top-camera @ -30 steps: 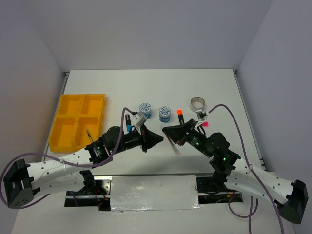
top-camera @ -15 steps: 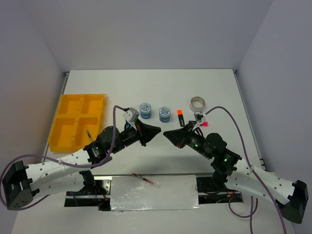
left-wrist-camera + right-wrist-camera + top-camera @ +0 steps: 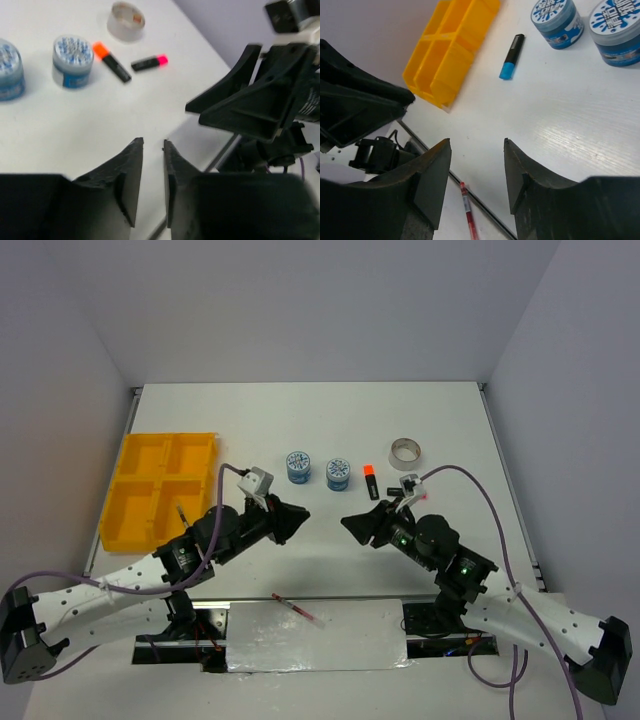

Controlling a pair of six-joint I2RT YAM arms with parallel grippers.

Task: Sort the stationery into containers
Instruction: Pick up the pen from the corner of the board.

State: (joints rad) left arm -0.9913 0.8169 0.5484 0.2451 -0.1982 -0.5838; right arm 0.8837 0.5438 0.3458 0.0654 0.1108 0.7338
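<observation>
1. Top view: the yellow tray (image 3: 160,490) lies along the left edge of the surface (image 3: 450,420). Two patterned jars (image 3: 297,466) stand side by side mid-surface, with the orange highlighter (image 3: 371,481) just to their right. The tape ring (image 3: 405,452) sits farther towards the right edge. The red pen (image 3: 298,610) lies at the near edge, between the arm bases. The left fingers (image 3: 290,520) and right fingers (image 3: 352,527) face each other, apart.
2. Left wrist view: the left fingers (image 3: 131,175) are slightly parted, leaving a narrow gap with nothing in it. Beyond them the pink highlighter (image 3: 149,62) lies near the orange highlighter (image 3: 111,60), their black ends close together.
3. Right wrist view: the right fingers (image 3: 432,180) are spread wide and hold nothing. The blue highlighter (image 3: 512,62) lies on the surface between the tray (image 3: 452,47) and the jars (image 3: 556,20).
</observation>
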